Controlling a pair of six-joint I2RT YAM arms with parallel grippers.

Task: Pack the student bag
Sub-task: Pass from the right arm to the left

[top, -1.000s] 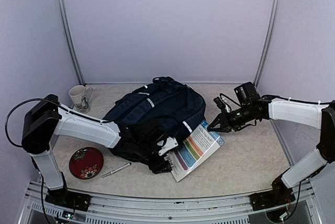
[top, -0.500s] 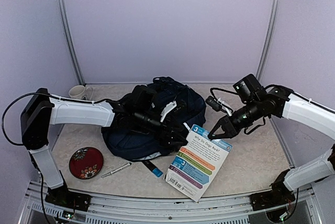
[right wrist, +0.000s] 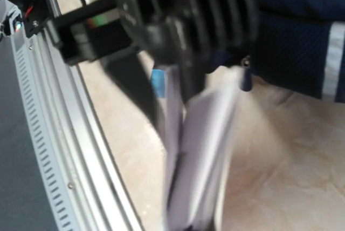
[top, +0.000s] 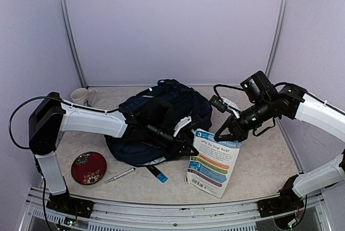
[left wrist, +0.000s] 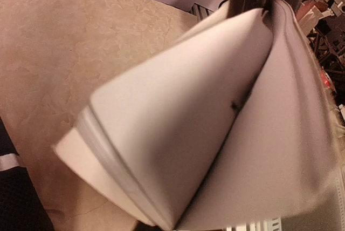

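- Beige mottled table (top: pixel 259 166) is seen from above in the top view
- Navy student bag (top: pixel 156 109) is laid at the table's centre, white stripe trim showing
- A colourful book (top: pixel 215 161) is held tilted at 4 o'clock from the bag; its pages are seen fanned apart in the left wrist view
- The right gripper (top: pixel 222 135) is clamped on the book's 12 o'clock edge
- The left gripper (top: pixel 186 145) is placed at the book's 9 o'clock edge, beside the bag; whether it is parted or clamped cannot be told
- A red plate (top: pixel 89 167) is found at 8 o'clock from the bag
- A mug (top: pixel 82 97) is stood at 10 o'clock
- A pen (top: pixel 119 175) is laid just beside the plate, at its 3 o'clock
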